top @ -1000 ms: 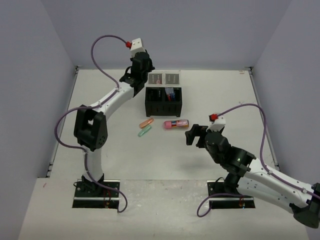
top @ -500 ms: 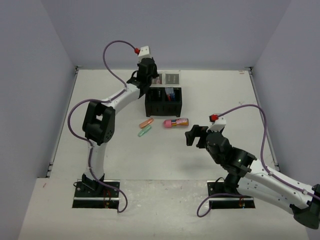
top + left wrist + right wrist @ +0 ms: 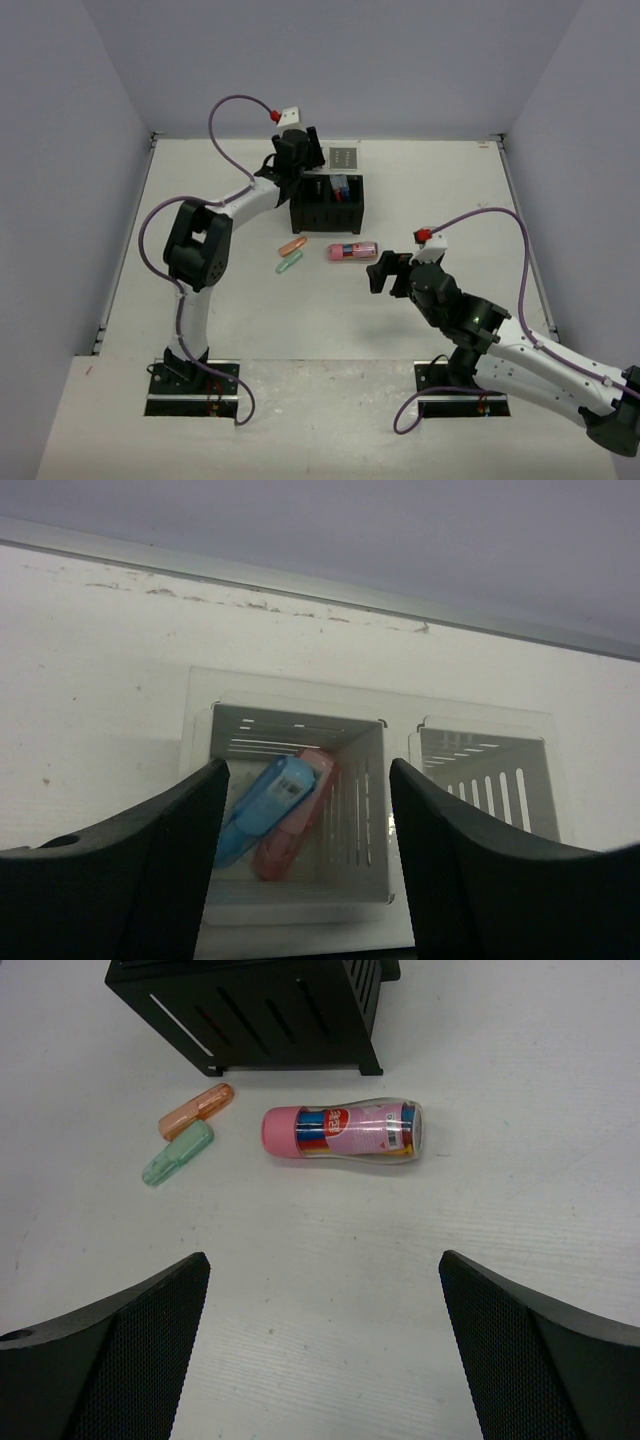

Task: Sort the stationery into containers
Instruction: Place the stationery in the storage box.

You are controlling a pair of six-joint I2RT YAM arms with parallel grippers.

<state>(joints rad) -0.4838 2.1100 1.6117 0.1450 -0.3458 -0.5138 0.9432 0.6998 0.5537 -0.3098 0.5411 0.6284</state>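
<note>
Two highlighters (image 3: pixel 270 798) in the left tray (image 3: pixel 368 790) (behind the box (image 3: pixel 327 212)); tube (image 3: pixel 345 1132) and loose highlighters (image 3: pixel 197 1110) before it.

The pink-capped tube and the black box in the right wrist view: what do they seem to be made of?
Pink-capped tube: probably clear, glossy plastic, since the coloured contents show through its wall; the cap looks opaque. Black box: likely moulded plastic with a matte finish, judging by its even slots and lack of glare.

Table (image 3: pixel 330 1250) matt white, lightly scuffed. Box (image 3: pixel 260 1010) matt black plastic. Tube (image 3: pixel 345 1132) glossy clear plastic. Tray (image 3: pixel 360 810) smooth pale plastic.
</note>
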